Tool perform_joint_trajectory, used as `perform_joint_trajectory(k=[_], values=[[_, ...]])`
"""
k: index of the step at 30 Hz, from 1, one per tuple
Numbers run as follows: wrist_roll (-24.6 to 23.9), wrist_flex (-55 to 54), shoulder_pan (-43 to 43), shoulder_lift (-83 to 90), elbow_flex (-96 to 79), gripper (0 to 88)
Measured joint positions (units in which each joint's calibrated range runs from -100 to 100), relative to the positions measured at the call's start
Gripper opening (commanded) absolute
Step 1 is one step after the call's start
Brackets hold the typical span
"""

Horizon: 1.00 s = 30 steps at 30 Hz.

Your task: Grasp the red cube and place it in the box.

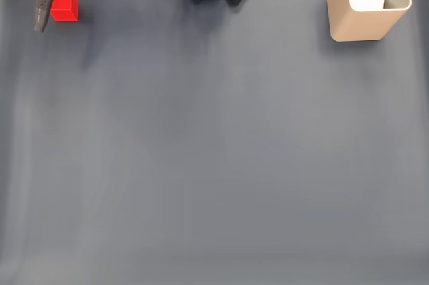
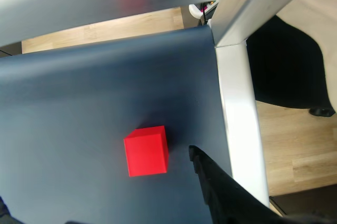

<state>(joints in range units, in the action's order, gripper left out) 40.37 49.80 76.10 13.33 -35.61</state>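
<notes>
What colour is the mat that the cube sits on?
Dark slate blue, plain, seen best in the fixed view: mat under the red cube.

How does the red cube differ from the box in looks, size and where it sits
The cube is bright red and solid; the box is beige, open-topped and hollow, with something white inside. The cube is far smaller than the box. In the fixed view the cube sits at the top left beside the gripper, the box at the top right. Both rest on the dark mat.
</notes>
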Motion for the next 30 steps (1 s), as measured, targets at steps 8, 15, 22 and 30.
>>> perform_joint_trajectory(k=[8, 15, 22, 30], values=[[-0.34, -0.97, 0.00, 0.27, -0.36, 70.1], [-1.03, -1.95, 0.00, 0.27, -2.00, 70.2], [-1.51, -3.49, -0.15, 0.36, -3.73, 70.2], [-2.34, -3.57, -2.33, 0.98, -3.92, 70.2]])
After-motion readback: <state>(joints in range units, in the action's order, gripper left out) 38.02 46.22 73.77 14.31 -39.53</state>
